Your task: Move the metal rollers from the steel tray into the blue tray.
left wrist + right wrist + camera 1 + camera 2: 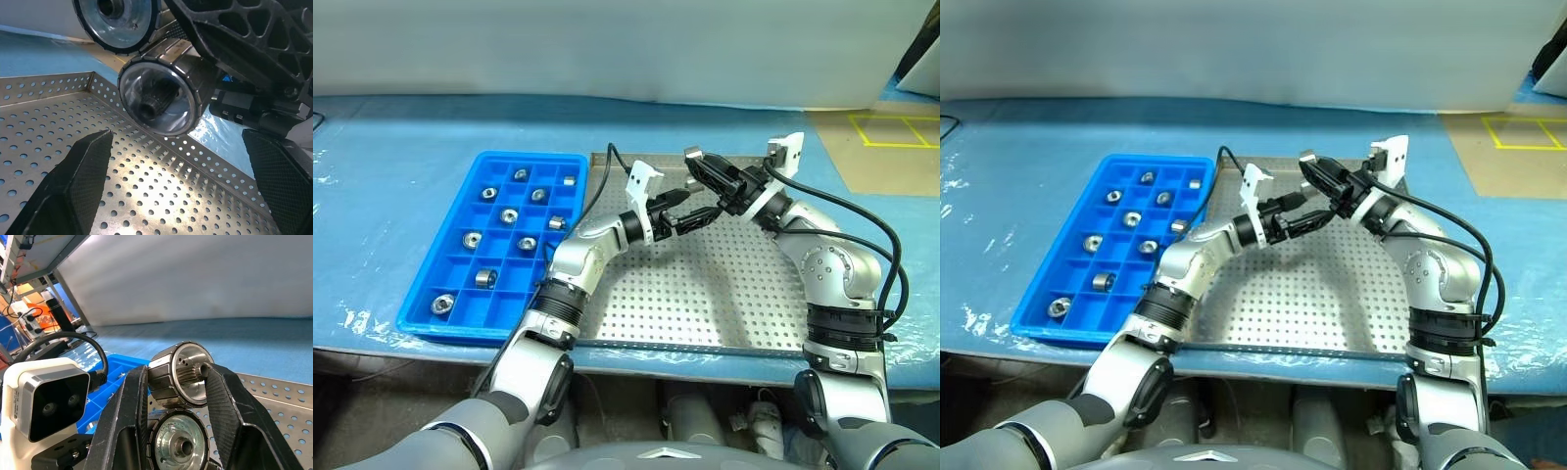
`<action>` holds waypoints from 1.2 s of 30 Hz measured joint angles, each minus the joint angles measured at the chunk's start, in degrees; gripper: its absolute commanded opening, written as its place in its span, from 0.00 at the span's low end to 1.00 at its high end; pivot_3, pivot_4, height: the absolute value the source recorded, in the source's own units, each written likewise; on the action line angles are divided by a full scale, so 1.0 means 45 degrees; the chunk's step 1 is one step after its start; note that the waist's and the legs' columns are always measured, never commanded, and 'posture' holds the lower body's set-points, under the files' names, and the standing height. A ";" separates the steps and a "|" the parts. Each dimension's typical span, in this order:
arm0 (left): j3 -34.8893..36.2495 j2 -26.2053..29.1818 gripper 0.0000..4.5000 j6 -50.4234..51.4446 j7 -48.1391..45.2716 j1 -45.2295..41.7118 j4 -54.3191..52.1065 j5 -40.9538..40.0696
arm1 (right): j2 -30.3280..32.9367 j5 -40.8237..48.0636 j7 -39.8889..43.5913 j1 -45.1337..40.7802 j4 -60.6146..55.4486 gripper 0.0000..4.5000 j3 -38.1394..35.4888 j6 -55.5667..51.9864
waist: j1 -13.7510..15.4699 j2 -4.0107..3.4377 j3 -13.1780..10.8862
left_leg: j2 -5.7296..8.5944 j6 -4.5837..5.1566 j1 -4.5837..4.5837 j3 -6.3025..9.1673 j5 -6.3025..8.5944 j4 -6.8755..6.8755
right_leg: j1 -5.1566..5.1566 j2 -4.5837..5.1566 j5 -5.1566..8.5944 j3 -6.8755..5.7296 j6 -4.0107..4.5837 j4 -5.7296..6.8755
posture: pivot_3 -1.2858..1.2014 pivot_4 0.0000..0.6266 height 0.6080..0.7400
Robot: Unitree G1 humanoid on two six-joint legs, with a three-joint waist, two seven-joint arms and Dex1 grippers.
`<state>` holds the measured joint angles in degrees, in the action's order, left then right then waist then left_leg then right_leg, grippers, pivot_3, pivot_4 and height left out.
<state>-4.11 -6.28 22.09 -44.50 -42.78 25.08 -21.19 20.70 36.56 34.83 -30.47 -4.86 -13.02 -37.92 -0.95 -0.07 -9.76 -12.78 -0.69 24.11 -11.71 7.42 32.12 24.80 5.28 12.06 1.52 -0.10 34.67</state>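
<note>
**Two rollers aloft for hand-over, ten already binned**

Two metal rollers [178, 374] sit stacked between the closed fingers of my right gripper [705, 174], raised above the far part of the steel tray [705, 294]; the right wrist view shows both clamped across their ribbed sides. My left gripper [695, 213] faces them from just beside, jaws spread wide and empty, its fingers [73, 181] flanking the lower roller without touching it.

Handling judgement: the pieces look like hollow steel cups with a hub in the middle, rigid, polished on the end faces and knurled round the barrel. I would grip on the knurled barrel, never across the smooth faces, where the pads would likely slide. A drop onto the perforated floor should not damage them, but they would probably roll.

About ten rollers lie in separate compartments of the blue tray [421, 318], which touches the steel tray's left rim.

Surface: both trays rest on a bench under blue plastic sheeting [391, 147]. A pale wall [607, 44] stands behind; yellow floor marking [891, 127] shows at far right.
</note>
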 measured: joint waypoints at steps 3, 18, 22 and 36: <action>0.0018 0.0032 0.99 0.0049 0.0003 -0.0020 0.0000 -0.0010 | 0.0000 -0.0002 -0.0005 0.0005 0.0000 0.29 0.0004 0.0000 | 0.0000 0.0000 0.0000 | 0.0000 0.0000 0.0000 0.0000 0.0000 0.0000 | 0.0000 0.0000 0.0000 0.0000 -0.0001 0.0000 | 0.35 0.24 1.00; 0.0127 0.0700 0.99 -0.0054 0.0034 -0.0128 0.0043 0.0000 | 0.0056 -0.0098 0.0010 0.0097 0.0002 0.29 0.0059 0.0043 | 0.0003 0.0001 -0.0001 | 0.0001 -0.0001 0.0004 -0.0002 0.0001 -0.0001 | 0.0005 0.0000 0.0000 -0.0001 -0.0001 0.0000 | 0.35 0.24 1.00; 0.0165 0.0496 0.99 -0.0196 0.0189 -0.0428 0.0164 -0.0001 | 0.0058 -0.0121 0.0031 0.0097 0.0001 0.29 0.0099 0.0099 | 0.0004 0.0001 -0.0001 | 0.0002 0.0000 0.0005 -0.0002 0.0001 0.0000 | 0.0005 0.0001 0.0000 0.0000 -0.0001 0.0000 | 0.35 0.24 1.00; 0.0262 0.0064 0.57 -0.0750 0.0829 -0.1103 0.0843 0.0268 | 0.0103 -0.0330 0.0090 0.0106 0.0002 0.29 0.0314 0.0365 | 0.0003 0.0003 -0.0001 | 0.0001 0.0001 0.0005 -0.0002 0.0000 -0.0002 | 0.0007 -0.0001 -0.0001 0.0001 -0.0003 0.0001 | 0.35 0.24 1.00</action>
<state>-2.94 -5.99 18.71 -40.77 -47.75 28.88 -19.98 21.17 35.07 35.24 -29.99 -4.85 -11.61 -36.28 -0.94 -0.06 -9.77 -12.78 -0.69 24.13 -11.72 7.43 32.11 24.83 5.28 12.06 1.52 -0.11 34.67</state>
